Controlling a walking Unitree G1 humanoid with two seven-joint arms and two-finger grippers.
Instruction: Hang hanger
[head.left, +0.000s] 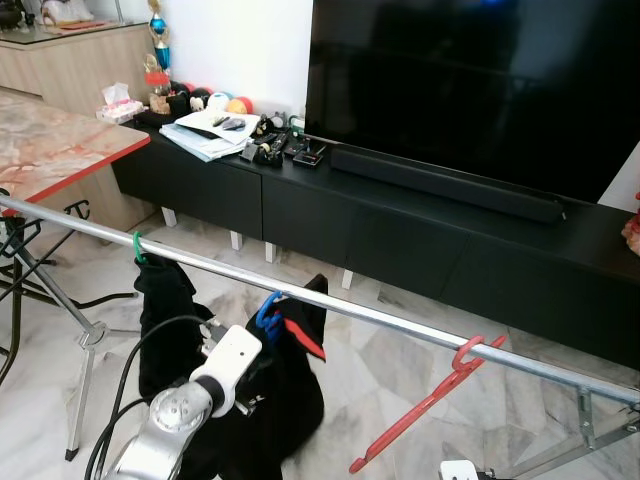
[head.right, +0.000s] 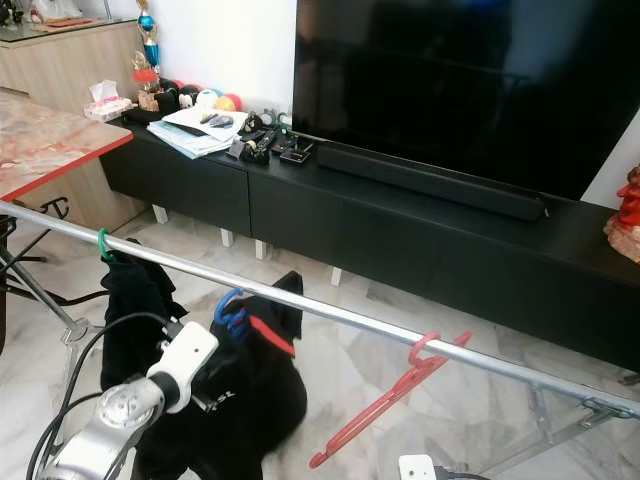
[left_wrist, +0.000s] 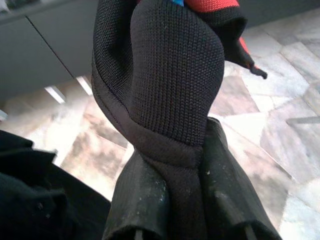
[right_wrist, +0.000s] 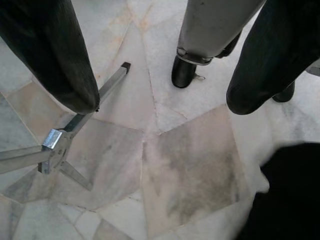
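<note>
Left end effector (left_wrist: 175, 200) clenched on black garment (left_wrist: 170, 90) hanging by blue hanger (head.left: 268, 312) from rail (head.left: 400, 322); red hanger (head.left: 430, 400) hangs apart over marble floor (head.left: 380, 370).

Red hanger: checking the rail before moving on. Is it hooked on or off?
On: the red hanger hooks over the metal rail, hanging tilted, bare.

Black TV console (head.left: 420, 235) (marble floor (head.left: 390, 360)) against white wall (head.left: 240, 45)

Silver left arm (head.left: 160, 430) w/ white wrist block, black cables, black rubbery fingers (left_wrist: 135, 205).
</note>
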